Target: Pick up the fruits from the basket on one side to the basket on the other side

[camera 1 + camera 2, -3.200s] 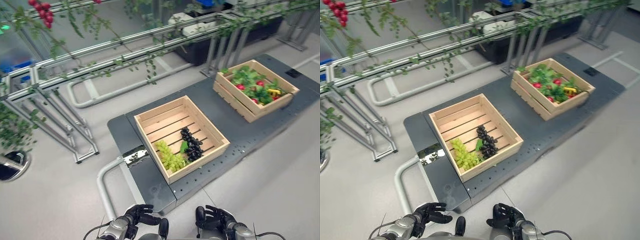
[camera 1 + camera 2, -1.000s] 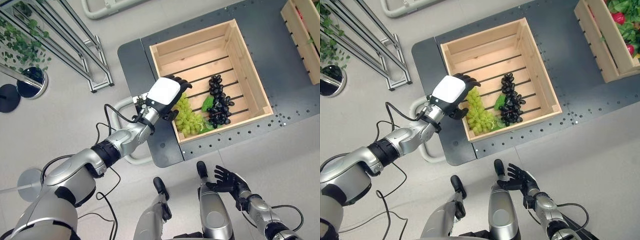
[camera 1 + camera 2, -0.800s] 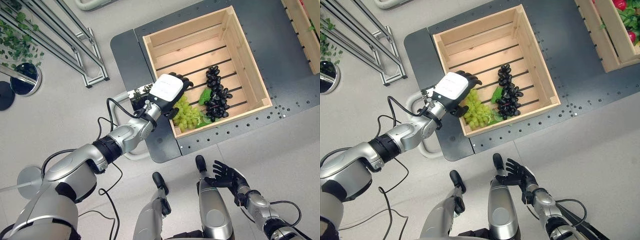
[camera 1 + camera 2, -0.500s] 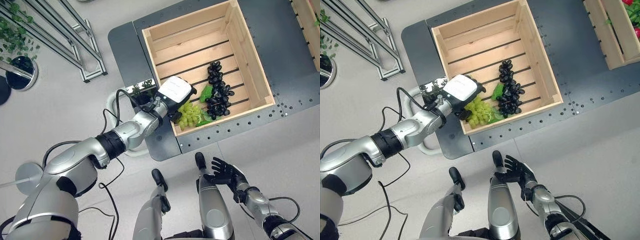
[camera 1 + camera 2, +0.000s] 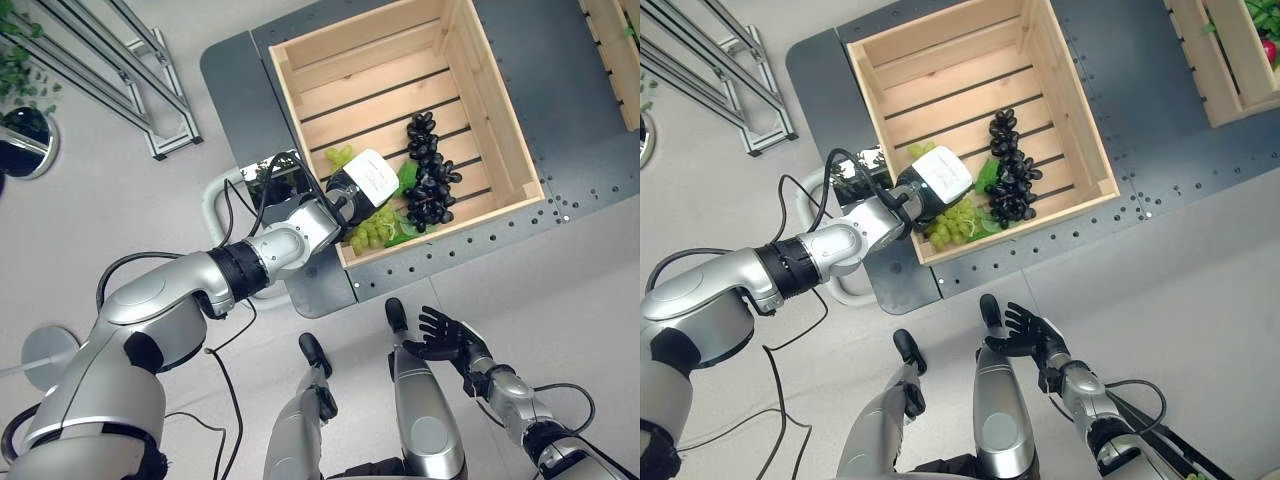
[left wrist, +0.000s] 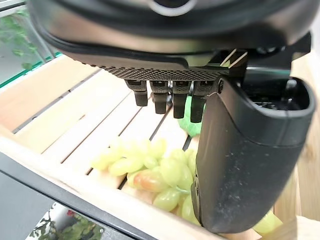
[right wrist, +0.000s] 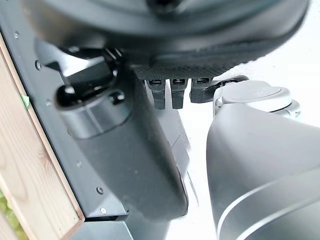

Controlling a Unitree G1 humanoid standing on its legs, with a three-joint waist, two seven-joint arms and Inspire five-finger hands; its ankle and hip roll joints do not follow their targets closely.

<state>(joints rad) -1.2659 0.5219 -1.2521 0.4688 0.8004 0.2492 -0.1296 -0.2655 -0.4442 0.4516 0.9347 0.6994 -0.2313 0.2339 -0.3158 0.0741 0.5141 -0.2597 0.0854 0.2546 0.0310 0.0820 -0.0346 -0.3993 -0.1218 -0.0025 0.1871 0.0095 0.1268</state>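
From the left eye view, two wooden crates [image 5: 500, 120] sit on one dark grey platform [image 5: 590, 190] over a pale floor: the near crate holds two bunches, one of green grapes [image 5: 372, 232] at its near left corner and one of black grapes [image 5: 428, 185] just to the right, with a green leaf [image 5: 407, 178] between them. The left hand [image 5: 365, 182] is down over the green bunch. The right hand [image 5: 448, 338] hangs low, well apart from the crate, fingers spread and holding nothing. A metal frame [image 5: 120, 70] stands far left.

The right eye view shows the second crate [image 5: 1230, 60] at far right, with greenery and something red in it.

In the left wrist view the fingers [image 6: 165, 97] point down, straight, just above the green grapes, thumb beside the bunch; it seems they are not yet closed on it
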